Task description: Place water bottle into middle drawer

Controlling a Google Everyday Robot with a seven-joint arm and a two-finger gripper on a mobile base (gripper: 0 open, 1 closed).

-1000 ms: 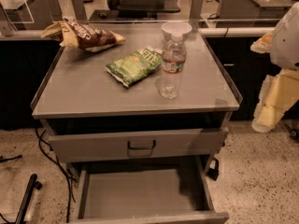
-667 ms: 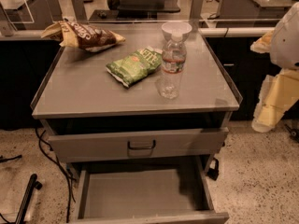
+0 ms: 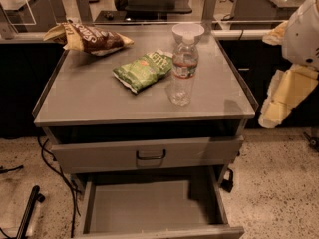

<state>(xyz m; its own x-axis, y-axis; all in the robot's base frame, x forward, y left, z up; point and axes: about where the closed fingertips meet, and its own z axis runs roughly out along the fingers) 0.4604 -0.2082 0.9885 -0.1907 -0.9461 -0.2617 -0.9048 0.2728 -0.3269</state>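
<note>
Quick headcount from where I'm standing: one water bottle (image 3: 182, 71) on the counter (image 3: 94, 96), one white bowl (image 3: 188, 32) right behind it, and two snack bags, namely one green bag (image 3: 143, 70) and one brown bag (image 3: 92, 38). So that's four items up top. I count two drawers: one drawer front (image 3: 99, 156) with a single black loop handle (image 3: 151, 155), and below it the middle drawer (image 3: 149, 208). Just one claw (image 3: 279, 103), hanging off past the counter's right edge.
</note>
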